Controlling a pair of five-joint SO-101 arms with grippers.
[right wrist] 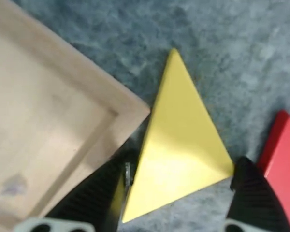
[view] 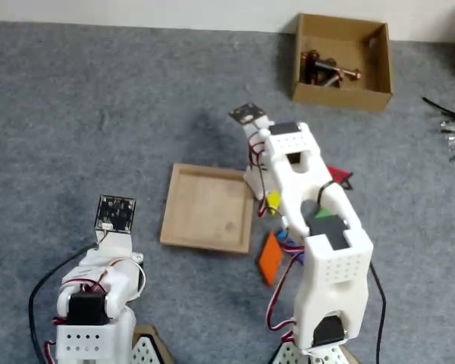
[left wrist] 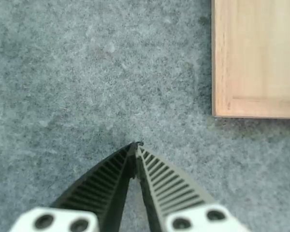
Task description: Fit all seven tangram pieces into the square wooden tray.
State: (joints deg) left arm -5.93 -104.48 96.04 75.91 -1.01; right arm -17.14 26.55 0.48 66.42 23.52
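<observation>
Grey felt covers the counter (view: 76,114), where the tray (view: 205,205) lies empty, waiting for pieces. Just off its corner sits the yellow triangle (right wrist: 179,140), with an orange piece (view: 270,256) and a red piece (right wrist: 280,145) near. The right gripper (right wrist: 179,174) straddles the triangle, fingers wide apart, probably lined up to grasp it. The left gripper (left wrist: 136,150) hovers beside the tray, fingers closed on nothing.

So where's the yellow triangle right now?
The yellow triangle sits beside the wooden tray's right edge, high view, inside the right pincer, red piece beside it.
</observation>
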